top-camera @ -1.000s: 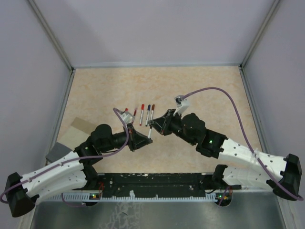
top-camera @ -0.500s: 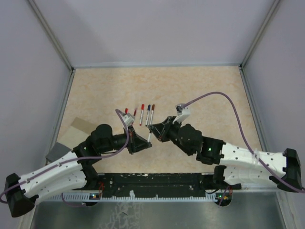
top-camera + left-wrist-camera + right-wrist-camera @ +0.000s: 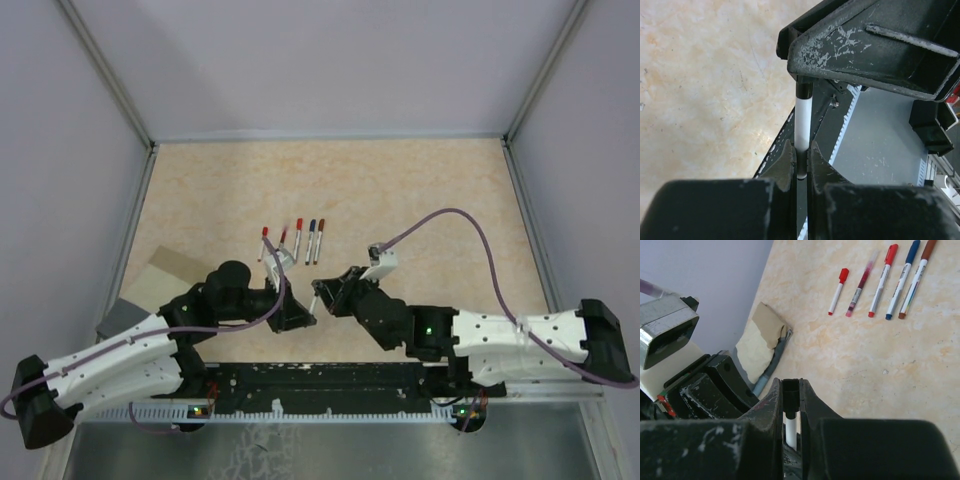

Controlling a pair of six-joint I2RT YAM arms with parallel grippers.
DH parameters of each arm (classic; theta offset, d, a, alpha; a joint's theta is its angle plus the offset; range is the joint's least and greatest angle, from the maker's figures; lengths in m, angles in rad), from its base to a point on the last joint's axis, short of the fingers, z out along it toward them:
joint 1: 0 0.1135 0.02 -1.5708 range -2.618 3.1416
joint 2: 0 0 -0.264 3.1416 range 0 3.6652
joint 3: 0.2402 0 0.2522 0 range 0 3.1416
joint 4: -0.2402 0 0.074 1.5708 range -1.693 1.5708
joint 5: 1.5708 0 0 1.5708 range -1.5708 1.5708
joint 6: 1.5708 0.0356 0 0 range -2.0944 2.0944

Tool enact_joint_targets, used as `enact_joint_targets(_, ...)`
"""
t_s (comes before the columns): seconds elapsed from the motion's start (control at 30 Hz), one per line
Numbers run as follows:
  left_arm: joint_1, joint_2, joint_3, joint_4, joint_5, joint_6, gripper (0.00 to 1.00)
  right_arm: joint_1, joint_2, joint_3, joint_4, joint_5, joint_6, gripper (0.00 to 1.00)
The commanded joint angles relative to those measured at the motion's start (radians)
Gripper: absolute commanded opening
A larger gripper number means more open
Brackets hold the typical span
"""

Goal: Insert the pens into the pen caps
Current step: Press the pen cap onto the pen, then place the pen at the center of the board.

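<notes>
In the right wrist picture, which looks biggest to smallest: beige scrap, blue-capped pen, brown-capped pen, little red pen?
Beige scrap
Then blue-capped pen and brown-capped pen, which look alike
Little red pen smallest

Both arms bend inward, wrists low. Left gripper (image 3: 307,318) and right gripper (image 3: 318,291) meet tip to tip. Left jaws clamp pen (image 3: 802,120), right jaws clamp pen cap (image 3: 790,390).

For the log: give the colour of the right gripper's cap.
The cap looks black; the right wrist view shows it best.
</notes>
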Motion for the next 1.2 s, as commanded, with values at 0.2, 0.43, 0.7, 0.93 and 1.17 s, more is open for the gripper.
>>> enact_joint_targets(0.2, 0.031, 0.034, 0.14, 0.301, -0.15, 0.034, 0.0, -0.017, -0.105, 0.172, -0.25, -0.172, -0.174, 0.17)
enact_joint_targets(0.43, 0.032, 0.049, 0.123, 0.289, -0.14, 0.034, 0.0, -0.025, -0.144, 0.246, -0.2, -0.078, -0.313, 0.28)
enact_joint_targets(0.7, 0.031, 0.039, 0.181, 0.116, -0.234, 0.086, 0.0, -0.029, -0.172, 0.24, -0.324, -0.022, -0.256, 0.37)
enact_joint_targets(0.93, 0.044, 0.077, 0.28, -0.093, -0.428, 0.185, 0.0, -0.228, 0.034, 0.284, -0.542, -0.324, -0.183, 0.51)
enact_joint_targets(1.17, 0.238, 0.161, 0.368, -0.247, -0.406, 0.235, 0.0, -0.497, 0.121, 0.179, -0.5, -0.597, -0.188, 0.57)
